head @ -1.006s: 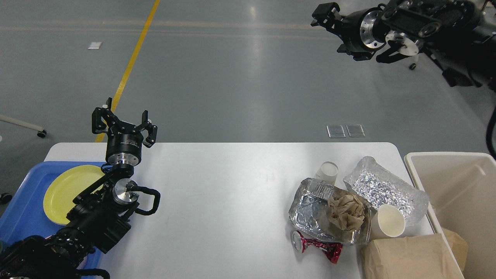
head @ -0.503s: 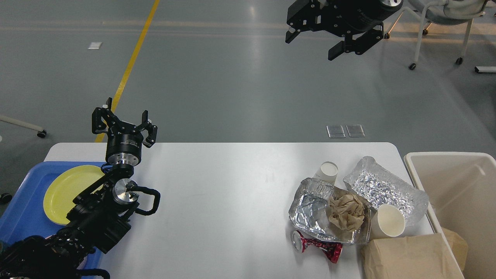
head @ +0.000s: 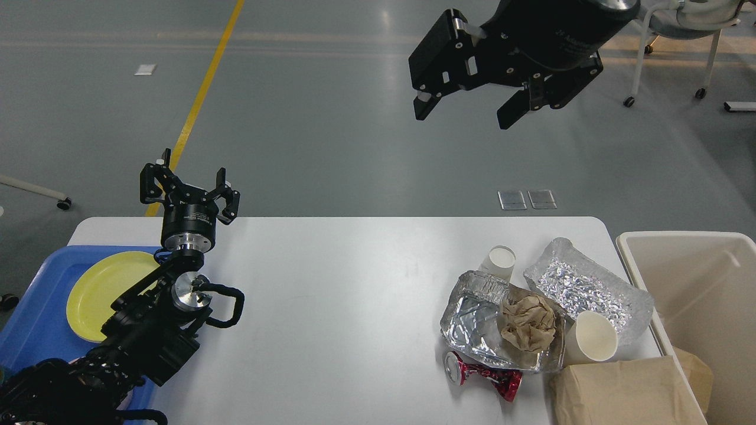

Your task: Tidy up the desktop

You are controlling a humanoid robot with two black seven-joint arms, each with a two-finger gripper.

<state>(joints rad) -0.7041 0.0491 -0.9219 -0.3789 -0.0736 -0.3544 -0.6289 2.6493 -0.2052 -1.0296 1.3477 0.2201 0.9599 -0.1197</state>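
The white desktop [head: 342, 307] fills the lower middle of the head view. At its right end lies a heap of litter: two crumpled foil trays [head: 472, 319] [head: 585, 289], a brown paper wad [head: 527, 321], two paper cups [head: 501, 261] [head: 592, 336], a crushed red can [head: 484, 375] and a brown paper bag [head: 620, 392]. My left gripper [head: 189, 192] stands open and empty above the table's back left corner. My right gripper [head: 466, 109] hangs open and empty high above the floor beyond the table.
A blue tray [head: 35, 330] with a yellow plate [head: 100, 289] sits at the table's left end under my left arm. A cream bin [head: 703, 307] stands beside the table's right edge. A chair [head: 673, 35] is at the back right.
My right arm has swung in from the upper right, leftward and up, and its gripper now looms larger and closer. The left arm and the litter have not moved.
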